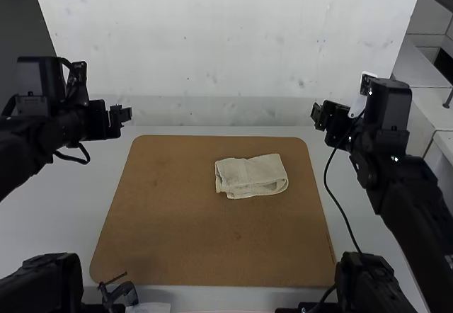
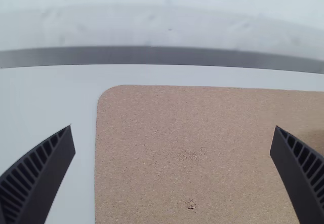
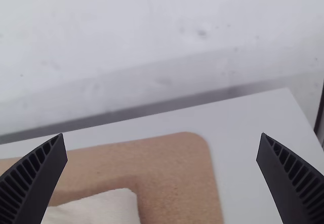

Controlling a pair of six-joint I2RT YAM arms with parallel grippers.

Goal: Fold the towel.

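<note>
So, left arm first: its gripper (image 1: 127,114) hangs out near the board's far left corner, fingers wide apart with nothing between them. Nothing on that half of the brown board (image 1: 163,221) for it to grab, tbh.

The towel (image 1: 249,175) is right of the middle, nearer the far edge than the near one. It's a smallish pale pad already, folded over in layers and sitting a bit askew, with wrinkles on top and a rounded, slightly puffy end toward the board's right edge. I'd call the folding mostly done, maybe one more fold or just a tidy-up left.

Looks light, soft and floppy to me, nothing you could break, and the cloth should grip fine. Slippage between layers is what I'd worry about. For another fold I'd pinch the whole stack at its left end, down low near the corners, cos grabbing just the top layer would probably open it back up. For squaring, gentle nudges on the sides.

Then the right arm: gripper (image 1: 316,114) up by the board's far right corner, fingers spread and empty too, and it's the closer one to the towel.
</note>
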